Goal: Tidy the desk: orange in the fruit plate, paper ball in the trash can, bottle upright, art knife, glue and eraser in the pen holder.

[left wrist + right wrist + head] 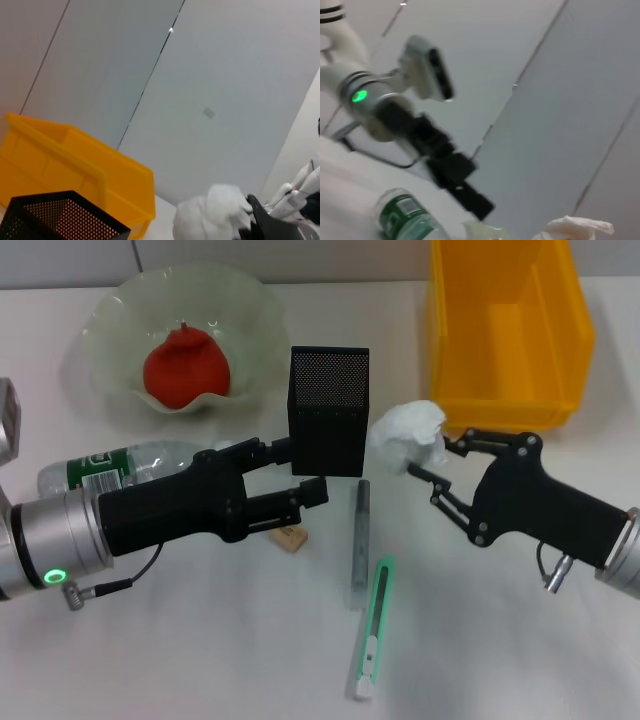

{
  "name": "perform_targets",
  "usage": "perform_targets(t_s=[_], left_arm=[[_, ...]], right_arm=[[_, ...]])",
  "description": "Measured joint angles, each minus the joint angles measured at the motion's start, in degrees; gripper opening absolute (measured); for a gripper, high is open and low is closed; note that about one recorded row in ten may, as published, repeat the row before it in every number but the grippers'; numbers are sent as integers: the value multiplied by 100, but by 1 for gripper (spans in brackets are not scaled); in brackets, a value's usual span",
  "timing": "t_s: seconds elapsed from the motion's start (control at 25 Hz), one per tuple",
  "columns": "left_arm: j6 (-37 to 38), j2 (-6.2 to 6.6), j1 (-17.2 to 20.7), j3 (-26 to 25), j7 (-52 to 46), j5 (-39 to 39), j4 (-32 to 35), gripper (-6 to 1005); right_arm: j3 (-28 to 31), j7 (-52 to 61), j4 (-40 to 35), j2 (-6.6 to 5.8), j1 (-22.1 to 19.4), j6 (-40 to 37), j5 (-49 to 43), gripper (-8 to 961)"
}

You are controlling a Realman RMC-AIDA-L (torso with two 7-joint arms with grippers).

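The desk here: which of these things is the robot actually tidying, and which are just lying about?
Part of the job:
orange in the fruit plate
paper ball
yellow bin
lying bottle
art knife
grey stick
eraser
pen holder

Just lying about:
Nothing visible.

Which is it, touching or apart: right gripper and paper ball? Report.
Touching. In the head view the right gripper has its fingertips closed on the paper ball, with no gap visible.
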Motion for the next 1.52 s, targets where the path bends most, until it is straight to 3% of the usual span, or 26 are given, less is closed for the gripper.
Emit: perform_targets(t_s=[0.44,0.84,1.4,1.52], left_arm=[[118,-16,270,5,1215,10,-74,804],[155,-38,413,-35,2936,-7,-522,804],[78,-28,456,-38,2988,-218,-570,803],[95,-23,463,-38,2983,-246,-570,803]], right_arm=[[1305,667,-11,-7,-137,-189,0,273],[2253,1409,-10,-9,12,200,1,273],[2548,2316,-108,-20,412,1369,1,273],[2565,2483,-162,-24,454,1475,1,338]])
